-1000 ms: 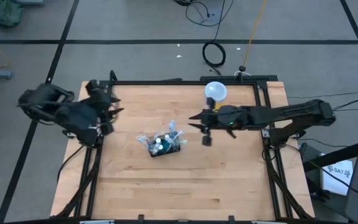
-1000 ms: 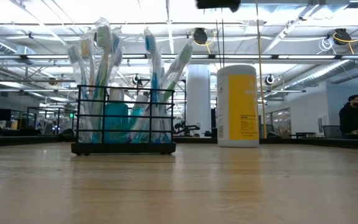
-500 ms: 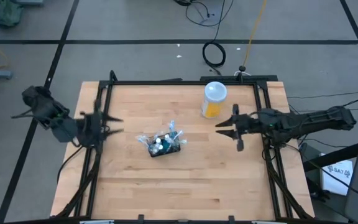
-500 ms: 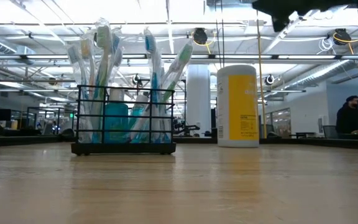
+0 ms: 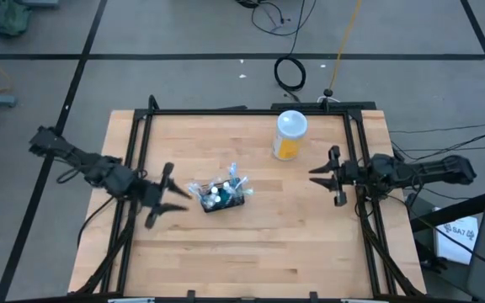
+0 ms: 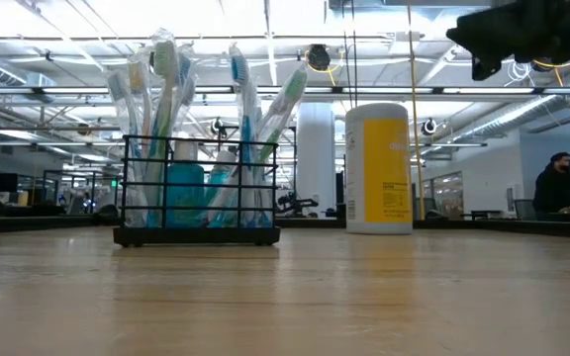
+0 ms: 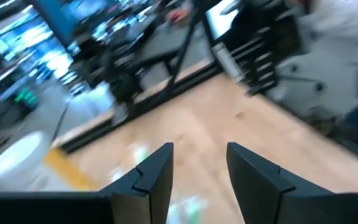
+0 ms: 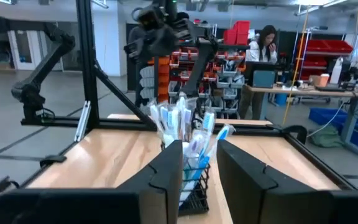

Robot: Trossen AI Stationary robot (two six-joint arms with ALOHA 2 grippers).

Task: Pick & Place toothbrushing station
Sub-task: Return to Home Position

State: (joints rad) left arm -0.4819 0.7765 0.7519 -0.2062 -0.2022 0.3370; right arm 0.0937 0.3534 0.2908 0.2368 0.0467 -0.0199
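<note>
homing, by my reckoning, is the step in hand: the black wire-mesh basket stands just left of centre in the high view, packed with upright blue-and-white toothbrushes and a teal tube, and i see no loose piece of the set on the pale wooden table. my left claw hangs just left of the basket, fingers spread and empty. my right claw sits near the right edge, below the yellow-and-white canister, likewise released and holding nothing. the next move should be folding both arms outward, wide of the basket. its thin wire frame looks light, and the slim, smooth plastic handles lean loosely, so a nudge might topple them.
</note>
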